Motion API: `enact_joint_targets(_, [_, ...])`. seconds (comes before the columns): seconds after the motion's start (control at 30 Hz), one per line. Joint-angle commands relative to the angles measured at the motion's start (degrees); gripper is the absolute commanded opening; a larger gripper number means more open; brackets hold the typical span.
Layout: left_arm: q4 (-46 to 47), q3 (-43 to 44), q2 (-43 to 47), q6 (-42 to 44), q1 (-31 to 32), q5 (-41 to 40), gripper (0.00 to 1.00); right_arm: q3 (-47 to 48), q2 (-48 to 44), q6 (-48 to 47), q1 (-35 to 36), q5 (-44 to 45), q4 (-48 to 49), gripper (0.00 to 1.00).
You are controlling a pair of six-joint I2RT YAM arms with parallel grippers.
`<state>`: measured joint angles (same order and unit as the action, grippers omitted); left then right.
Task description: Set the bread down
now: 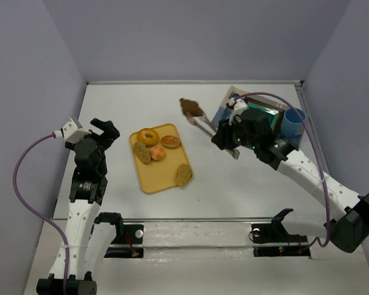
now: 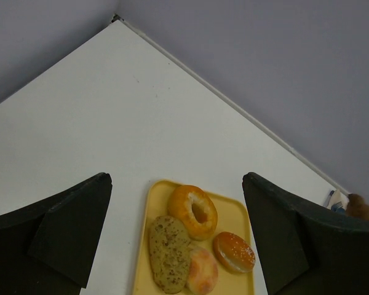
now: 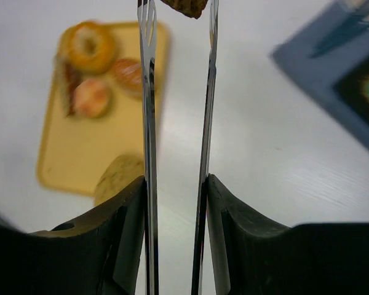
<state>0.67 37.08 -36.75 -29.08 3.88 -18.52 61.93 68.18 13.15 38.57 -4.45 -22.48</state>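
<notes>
A yellow tray (image 1: pixel 152 182) holds a bagel (image 1: pixel 149 136), a seeded bun (image 1: pixel 170 141), a pale roll (image 1: pixel 157 153) and two speckled flat breads. My right gripper (image 1: pixel 225 140) is shut on metal tongs (image 1: pixel 205 127), which pinch a dark brown piece of bread (image 1: pixel 189 108) above the table, right of and beyond the tray. In the right wrist view the tongs (image 3: pixel 149 123) run up between my fingers to the bread (image 3: pixel 184 5). My left gripper (image 1: pixel 107 129) is open and empty, left of the tray; its view shows the tray (image 2: pixel 155 195) and bagel (image 2: pixel 193 211).
A dark box (image 1: pixel 257 112) with a green inside and a light blue cup (image 1: pixel 293 123) stand at the back right, close behind my right arm. Grey walls enclose the table on three sides. One speckled bread (image 1: pixel 184 174) lies at the tray's near right corner.
</notes>
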Motion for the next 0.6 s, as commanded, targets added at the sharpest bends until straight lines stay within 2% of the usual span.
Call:
enact_joint_targets(0.0, [2.23,-0.61,0.81,-0.28,-0.10,-0.99,0.99,0.03,-0.07,8.73,-13.48,19.20,2.18,0.26])
enact_joint_targets(0.1, [1.53,-0.69,0.80,-0.36,-0.19,-2.04,0.99,1.43,3.09,9.44,-18.24,24.73,2.18,0.26])
enact_joint_targets(0.17, [1.62,-0.78,0.89,-0.45,-0.19,-2.04,0.99,1.96,7.37,9.70,-20.19,33.40,2.18,0.27])
enact_joint_targets(0.27, [1.53,-0.78,0.89,-0.45,-0.19,-2.31,0.99,3.36,13.79,9.97,-25.99,30.65,2.27,0.27])
enact_joint_targets(0.43, [1.53,-0.69,0.54,-0.28,-0.19,-2.39,0.99,5.30,20.32,8.65,-27.32,26.87,2.62,0.29])
enact_joint_targets(0.57, [1.44,-0.69,0.37,-0.27,-0.19,-2.57,0.99,5.48,20.59,8.65,-27.32,26.24,2.70,0.44])
